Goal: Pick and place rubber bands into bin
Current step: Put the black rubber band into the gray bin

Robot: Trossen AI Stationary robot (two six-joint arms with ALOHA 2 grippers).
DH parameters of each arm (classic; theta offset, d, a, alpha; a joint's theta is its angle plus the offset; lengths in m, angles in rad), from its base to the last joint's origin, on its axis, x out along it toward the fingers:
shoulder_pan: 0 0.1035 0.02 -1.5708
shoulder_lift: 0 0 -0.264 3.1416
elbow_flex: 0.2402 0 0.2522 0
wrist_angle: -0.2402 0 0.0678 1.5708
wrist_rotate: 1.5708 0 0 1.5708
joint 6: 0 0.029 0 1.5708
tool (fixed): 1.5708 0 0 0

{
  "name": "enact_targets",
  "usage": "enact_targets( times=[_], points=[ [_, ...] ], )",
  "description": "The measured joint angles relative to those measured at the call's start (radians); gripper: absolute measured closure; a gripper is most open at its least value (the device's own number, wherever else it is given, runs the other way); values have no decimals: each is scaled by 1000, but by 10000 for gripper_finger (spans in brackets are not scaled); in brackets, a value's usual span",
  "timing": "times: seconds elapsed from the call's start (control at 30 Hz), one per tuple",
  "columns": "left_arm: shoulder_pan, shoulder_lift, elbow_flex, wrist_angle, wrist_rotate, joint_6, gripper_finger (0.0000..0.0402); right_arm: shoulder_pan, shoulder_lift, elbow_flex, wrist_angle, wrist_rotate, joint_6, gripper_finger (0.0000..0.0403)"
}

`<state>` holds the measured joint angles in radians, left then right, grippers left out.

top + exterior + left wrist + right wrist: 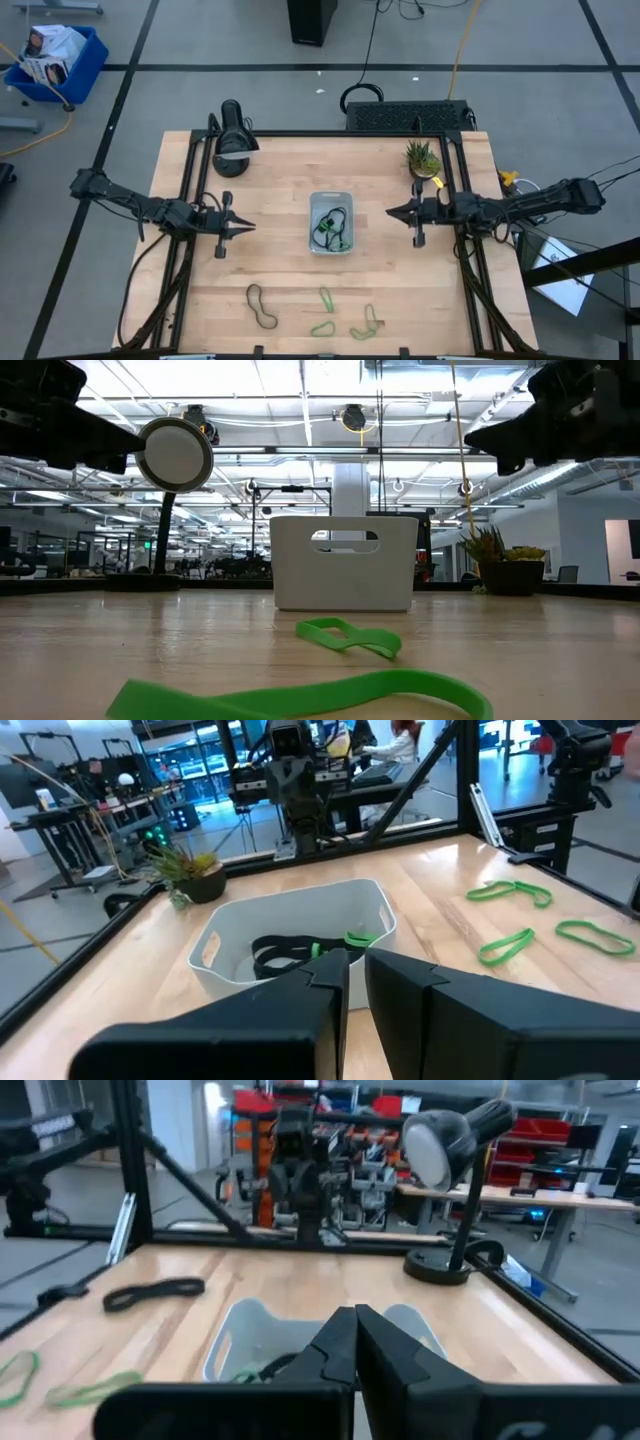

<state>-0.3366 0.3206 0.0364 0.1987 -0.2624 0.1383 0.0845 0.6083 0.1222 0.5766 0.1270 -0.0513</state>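
The bin (330, 222) stands at the table's middle, with a dark rubber band (333, 215) and a green one (328, 240) inside. On the near part of the table lie a dark band (262, 305) and three green bands (327, 298), (322, 328), (367, 322). My left gripper (248, 227) hovers left of the bin, its fingers almost together and empty; it also shows in the left wrist view (356, 960). My right gripper (392, 212) hovers right of the bin, shut and empty; it also shows in the right wrist view (355, 1320).
A black desk lamp (232, 130) stands at the far left of the table and a small potted plant (422, 158) at the far right. A dark frame runs along the table's edges. Bare wood lies between the bin and the loose bands.
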Motion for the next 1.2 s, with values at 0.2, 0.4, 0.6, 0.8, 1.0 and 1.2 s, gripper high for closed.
enact_targets(
  times=[0.2,0.4,0.6,0.8,1.0,1.2],
  points=[
    [-44,0,80,-87,45,-73,387,0,-1,0,-18,-1,-18,403],
    [-165,116,303,-276,-11,-160,397,0,-1,0,-36,-1,-21,403],
    [-293,414,524,-413,-97,-185,398,0,-1,0,-35,-2,-17,403],
    [-368,734,716,-622,-120,-333,386,0,-1,0,-35,-2,-13,403],
    [-444,965,781,-683,-82,-470,338,0,0,0,-28,-2,2,403],
    [-492,1084,801,-656,-44,-572,247,0,0,0,-28,-2,13,403]
  ],
)
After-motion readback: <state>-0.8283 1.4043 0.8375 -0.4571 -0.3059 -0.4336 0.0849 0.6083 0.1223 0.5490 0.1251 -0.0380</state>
